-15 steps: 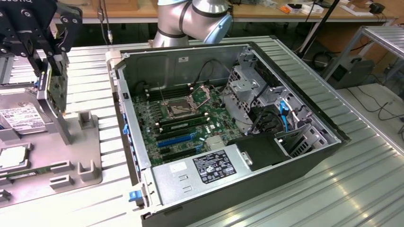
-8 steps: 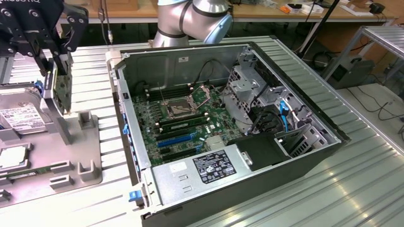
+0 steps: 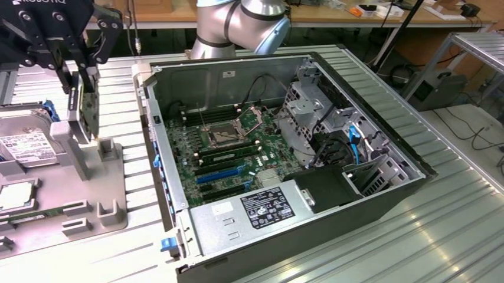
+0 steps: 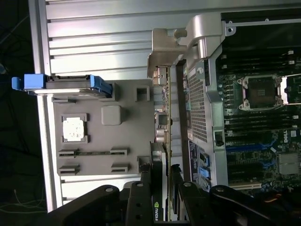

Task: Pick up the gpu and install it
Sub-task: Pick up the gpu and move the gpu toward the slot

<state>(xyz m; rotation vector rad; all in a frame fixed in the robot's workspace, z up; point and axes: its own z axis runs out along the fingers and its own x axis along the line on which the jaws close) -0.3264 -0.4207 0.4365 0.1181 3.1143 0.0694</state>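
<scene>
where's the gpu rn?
At the exterior view's left, the gpu stands upright, clamped in the gripper, above the grey fixture tray and just outside the open computer case.

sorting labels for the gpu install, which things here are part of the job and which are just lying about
In the job: gripper, shut on the gpu; open computer case.
Lying about: hard drive, processor chip.
</scene>
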